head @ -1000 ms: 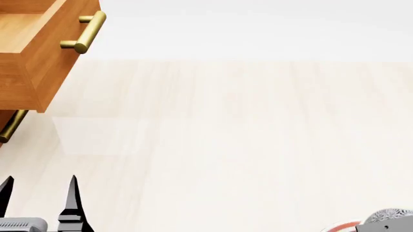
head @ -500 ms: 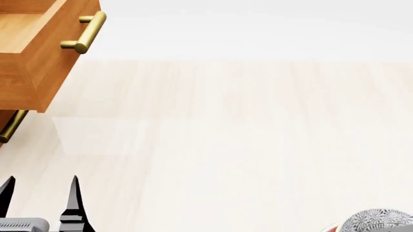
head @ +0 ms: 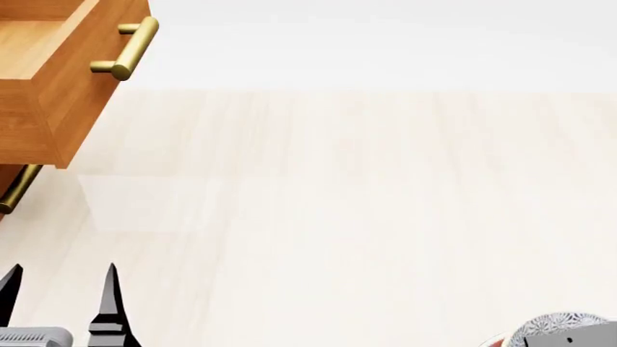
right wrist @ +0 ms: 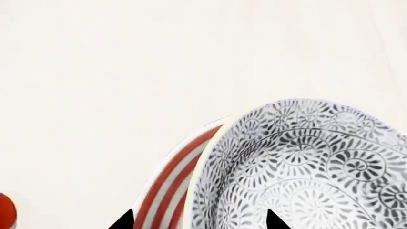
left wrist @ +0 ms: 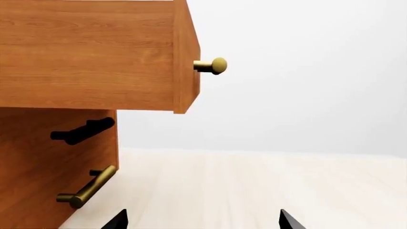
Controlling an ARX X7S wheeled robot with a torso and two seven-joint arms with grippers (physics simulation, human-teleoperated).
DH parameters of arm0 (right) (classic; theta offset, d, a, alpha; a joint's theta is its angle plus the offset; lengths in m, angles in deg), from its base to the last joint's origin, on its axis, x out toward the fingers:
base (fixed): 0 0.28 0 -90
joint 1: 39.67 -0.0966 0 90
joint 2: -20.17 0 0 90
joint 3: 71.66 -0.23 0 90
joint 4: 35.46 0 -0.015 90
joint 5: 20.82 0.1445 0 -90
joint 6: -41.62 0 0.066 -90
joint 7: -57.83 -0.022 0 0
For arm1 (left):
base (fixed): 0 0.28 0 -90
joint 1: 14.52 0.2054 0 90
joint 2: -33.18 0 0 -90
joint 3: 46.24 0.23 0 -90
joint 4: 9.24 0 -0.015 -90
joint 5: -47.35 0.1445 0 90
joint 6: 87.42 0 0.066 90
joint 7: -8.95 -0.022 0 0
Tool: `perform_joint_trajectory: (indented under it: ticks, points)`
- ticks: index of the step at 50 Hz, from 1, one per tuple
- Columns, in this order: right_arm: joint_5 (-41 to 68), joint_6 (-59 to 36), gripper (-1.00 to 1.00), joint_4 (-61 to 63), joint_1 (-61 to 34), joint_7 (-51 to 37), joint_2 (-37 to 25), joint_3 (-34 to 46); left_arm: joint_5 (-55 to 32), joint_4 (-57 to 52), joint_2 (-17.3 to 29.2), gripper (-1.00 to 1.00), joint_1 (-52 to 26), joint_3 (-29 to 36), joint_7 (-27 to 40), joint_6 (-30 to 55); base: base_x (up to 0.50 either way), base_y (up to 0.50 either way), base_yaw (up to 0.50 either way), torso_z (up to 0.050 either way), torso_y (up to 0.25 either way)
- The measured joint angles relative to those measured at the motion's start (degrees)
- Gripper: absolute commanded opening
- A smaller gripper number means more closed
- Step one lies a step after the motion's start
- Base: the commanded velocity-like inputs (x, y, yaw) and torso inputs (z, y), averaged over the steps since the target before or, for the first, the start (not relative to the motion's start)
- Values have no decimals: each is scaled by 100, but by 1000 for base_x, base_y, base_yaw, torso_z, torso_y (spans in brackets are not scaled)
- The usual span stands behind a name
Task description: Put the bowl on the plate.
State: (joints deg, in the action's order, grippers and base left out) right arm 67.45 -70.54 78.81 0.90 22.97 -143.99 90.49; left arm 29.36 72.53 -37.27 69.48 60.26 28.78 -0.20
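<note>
Patterned bowl (right wrist: 305,171) over the red-ringed plate (right wrist: 167,183) at near right, right gripper (right wrist: 198,223) spread wide about its rim, grasp impossible to tell; best lowered level and centred before letting go; left gripper (head: 60,293) open, empty, near left.

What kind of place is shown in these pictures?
Probably a simulated home or kitchen-like setting, rendered rather than real. A wooden cabinet with an open drawer and brass handles stands on a pale wood surface, and a patterned bowl sits over a red-ringed plate.
</note>
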Motion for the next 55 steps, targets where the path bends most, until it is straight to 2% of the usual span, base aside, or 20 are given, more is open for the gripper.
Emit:
perform_joint_trajectory:
  ticks: [55]
  points:
    - [-204,-260,100,1631,-1030,-854,-185,-802,-53,-30,52,100,9,47,76,-24,0,0,0,0,0]
